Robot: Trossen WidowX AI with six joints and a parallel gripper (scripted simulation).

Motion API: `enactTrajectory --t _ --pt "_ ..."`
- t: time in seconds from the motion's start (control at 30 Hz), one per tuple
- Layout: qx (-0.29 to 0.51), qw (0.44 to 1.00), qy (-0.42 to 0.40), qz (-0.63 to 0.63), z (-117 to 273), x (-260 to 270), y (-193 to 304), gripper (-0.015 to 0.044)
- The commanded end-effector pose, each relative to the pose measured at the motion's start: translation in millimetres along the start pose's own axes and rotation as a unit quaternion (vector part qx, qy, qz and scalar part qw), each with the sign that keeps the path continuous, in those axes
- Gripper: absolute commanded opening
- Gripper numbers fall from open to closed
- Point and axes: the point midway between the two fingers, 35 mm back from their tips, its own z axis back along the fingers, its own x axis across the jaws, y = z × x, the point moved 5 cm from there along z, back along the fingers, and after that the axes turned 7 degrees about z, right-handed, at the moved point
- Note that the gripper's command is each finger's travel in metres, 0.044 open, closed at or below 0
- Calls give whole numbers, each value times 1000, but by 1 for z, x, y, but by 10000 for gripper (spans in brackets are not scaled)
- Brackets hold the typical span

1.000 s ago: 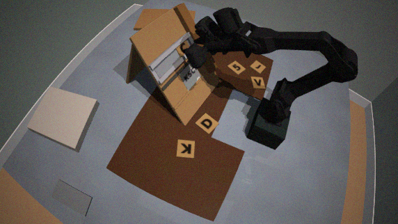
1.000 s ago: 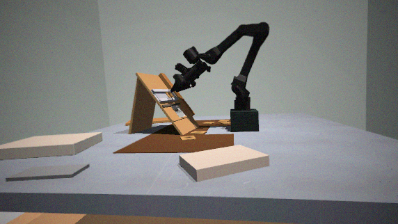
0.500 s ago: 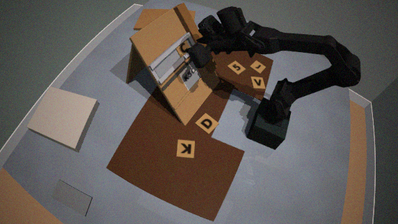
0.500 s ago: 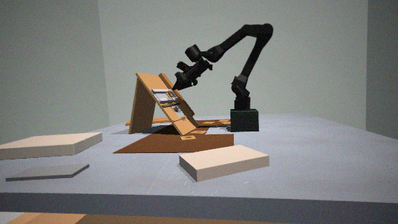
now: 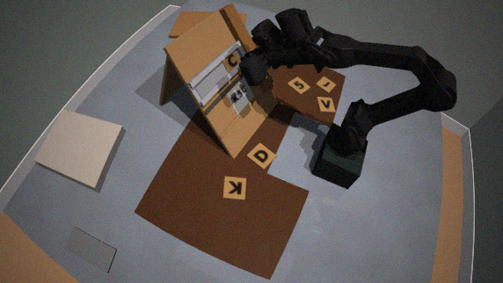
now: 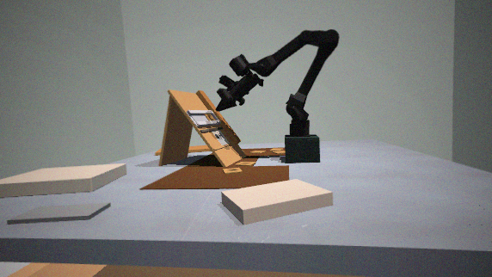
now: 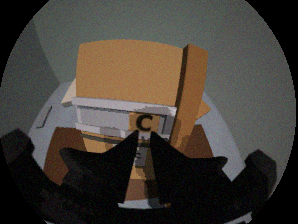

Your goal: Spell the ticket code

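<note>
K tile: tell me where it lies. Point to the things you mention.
In the top view, the K tile (image 5: pixel 235 188) lies on the brown mat (image 5: pixel 211 228), below the D tile (image 5: pixel 261 156) and slightly left of it.

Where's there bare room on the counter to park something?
Widest: the brown mat's near end, beyond the K tile, and the grey-blue strip between that mat and the pale slab. Crowded: the 5, J and V tiles sit close together; the end effector crowds the board.

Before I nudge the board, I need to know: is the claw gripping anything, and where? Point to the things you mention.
No, the claw (image 7: pixel 144 133) holds nothing; its fingertips are together, below the C tile's letter (image 7: pixel 144 122).
</note>
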Motion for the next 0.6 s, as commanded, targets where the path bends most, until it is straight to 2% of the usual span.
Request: enactTrajectory --t 0.0,0.3,0.57 --pt "0 1000 0 0 0 0 0 0" --pt "3 1000 -1 0 -1 0 -1 0" --pt "159 987 -28 -4 -18 12 -30 0"
